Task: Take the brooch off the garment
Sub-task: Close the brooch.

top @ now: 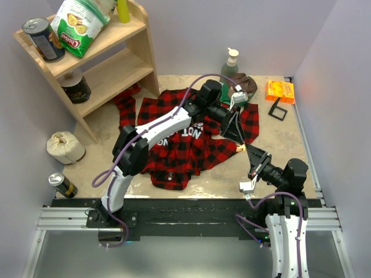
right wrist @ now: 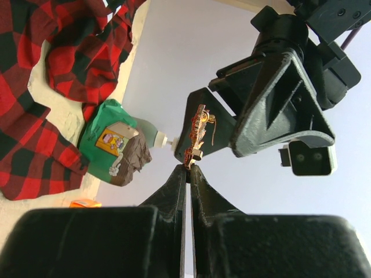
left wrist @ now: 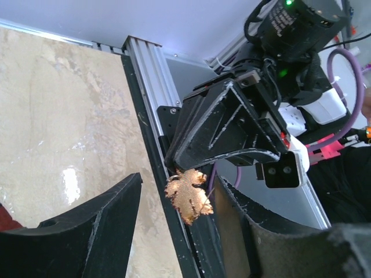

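The brooch [left wrist: 188, 197], a small gold leaf, hangs in the air over the table's near edge, clear of the garment [top: 174, 150]. My right gripper [right wrist: 188, 166] is shut on its lower end and also shows in the left wrist view [left wrist: 175, 167]. My left gripper [left wrist: 185, 223] stands open with the brooch [right wrist: 199, 132] between its fingers [left wrist: 87, 231]; whether either finger touches it I cannot tell. From above, the brooch [top: 242, 148] is a pale speck where the left gripper [top: 235, 132] and right gripper [top: 248, 152] meet. The red-and-black plaid shirt lies spread on the table.
A wooden shelf [top: 110, 63] with cans and a chip bag stands at the back left. A green soap bottle [top: 230, 62], a green and brown printed packet [top: 243, 84], an orange packet [top: 280, 91] and a black frame [top: 277, 111] sit at the back right. A cloth roll [top: 65, 146] and a can [top: 62, 184] sit at the left.
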`<action>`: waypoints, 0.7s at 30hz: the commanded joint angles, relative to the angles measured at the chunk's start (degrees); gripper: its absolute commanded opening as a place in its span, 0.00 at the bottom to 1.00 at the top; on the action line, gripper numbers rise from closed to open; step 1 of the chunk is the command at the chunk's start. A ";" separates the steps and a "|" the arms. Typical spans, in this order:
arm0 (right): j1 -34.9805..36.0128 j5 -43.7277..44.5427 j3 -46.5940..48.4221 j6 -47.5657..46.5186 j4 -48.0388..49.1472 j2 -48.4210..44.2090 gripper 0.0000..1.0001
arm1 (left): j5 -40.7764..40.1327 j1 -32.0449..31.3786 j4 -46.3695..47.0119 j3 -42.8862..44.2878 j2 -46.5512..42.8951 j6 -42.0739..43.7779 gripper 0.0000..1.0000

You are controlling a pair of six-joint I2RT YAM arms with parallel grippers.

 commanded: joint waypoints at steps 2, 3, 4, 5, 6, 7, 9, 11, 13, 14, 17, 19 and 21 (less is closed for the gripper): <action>-0.09 -1.15 0.42 -16.65 1.33 -0.75 0.00 | 6.23 -0.04 9.15 -1.83 -4.99 -5.83 0.56; -0.09 -1.14 0.50 -16.48 1.25 -0.75 0.00 | 6.68 -0.04 9.16 -2.62 -5.17 -6.19 0.54; -0.09 -1.06 0.51 -16.04 1.59 -0.75 0.00 | 6.86 0.05 9.16 -3.06 -5.44 -5.67 0.54; -0.09 -1.06 0.68 -15.78 1.77 -0.84 0.00 | 6.86 0.14 7.51 -3.24 -5.70 -4.79 0.54; -0.09 -1.06 0.68 -15.60 1.86 -0.84 0.00 | 6.78 0.23 5.93 -3.24 -5.70 -2.00 0.54; -0.09 -1.06 0.68 -15.51 2.03 -0.84 0.00 | 6.43 0.23 4.00 -3.07 -5.70 -0.23 0.54; -0.09 -1.14 0.77 -15.25 2.12 -0.84 0.00 | 5.20 0.14 -1.11 -2.45 -5.53 4.33 0.54; -0.18 -1.32 0.59 -15.33 2.21 -0.75 0.00 | 3.71 0.05 -3.39 -2.19 -5.26 5.58 0.53; -0.09 -1.49 0.51 -15.33 2.30 -0.84 0.00 | 2.74 -0.04 -4.71 -1.49 -4.91 7.16 0.53; -0.18 -1.50 0.42 -15.25 2.30 -0.93 0.00 | 2.04 -0.04 -5.77 -1.14 -4.39 7.52 0.54; -0.09 -1.32 0.50 -15.16 2.21 -1.19 0.00 | -0.33 -0.12 -7.96 -0.17 -3.86 9.27 0.54; -0.09 -1.15 0.51 -14.90 2.21 -1.37 0.00 | -1.31 -0.13 -8.50 0.27 -3.59 10.33 0.54; -0.09 -1.32 0.59 -14.90 1.95 -1.46 0.00 | -2.36 -0.21 -9.64 1.06 -3.16 11.12 0.54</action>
